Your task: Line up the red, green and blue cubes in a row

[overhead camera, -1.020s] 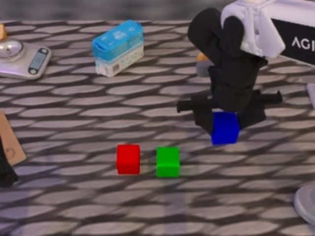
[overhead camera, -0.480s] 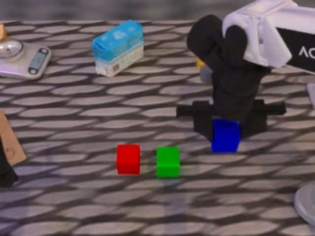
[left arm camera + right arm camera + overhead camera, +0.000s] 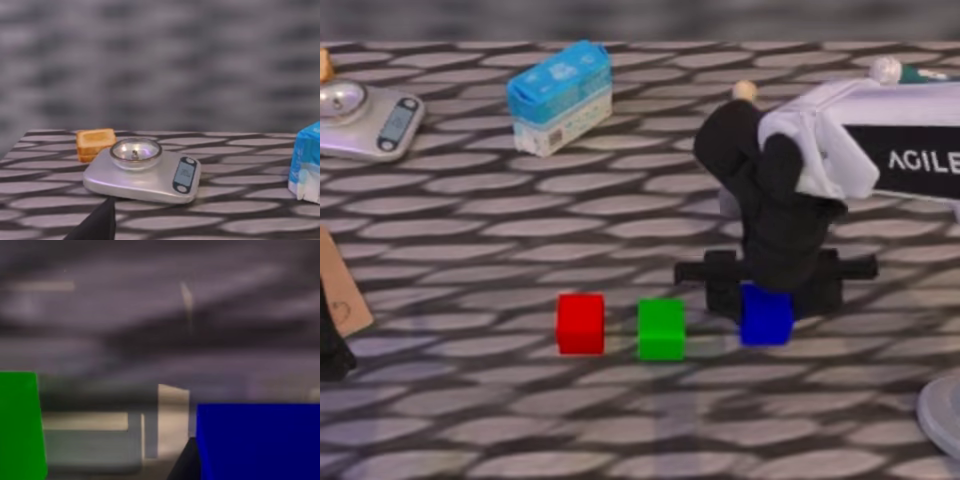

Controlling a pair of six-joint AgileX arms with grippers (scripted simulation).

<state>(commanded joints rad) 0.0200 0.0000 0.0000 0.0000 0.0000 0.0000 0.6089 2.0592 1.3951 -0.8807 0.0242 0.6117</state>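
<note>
The red cube (image 3: 580, 323) and the green cube (image 3: 661, 329) sit side by side on the table, a small gap between them. To the right of the green one is the blue cube (image 3: 765, 315), low over the table, with my right gripper (image 3: 766, 300) shut on it from above. In the right wrist view the blue cube (image 3: 260, 440) fills the near corner beside a dark finger (image 3: 185, 462), and the green cube (image 3: 20, 425) stands off to the side. My left gripper (image 3: 330, 350) is parked at the table's left edge, open; one finger (image 3: 97, 225) shows.
A light-blue and white printed box (image 3: 560, 95) stands at the back. A kitchen scale (image 3: 370, 118) is at the back left, with a toast-coloured block (image 3: 95, 142) behind it. A brown card (image 3: 340, 290) lies at the left edge, a grey round object (image 3: 942, 415) at the right front.
My right gripper has come down and toward the front with the blue cube, bringing it level with the red and green cubes. Those two have not moved.
</note>
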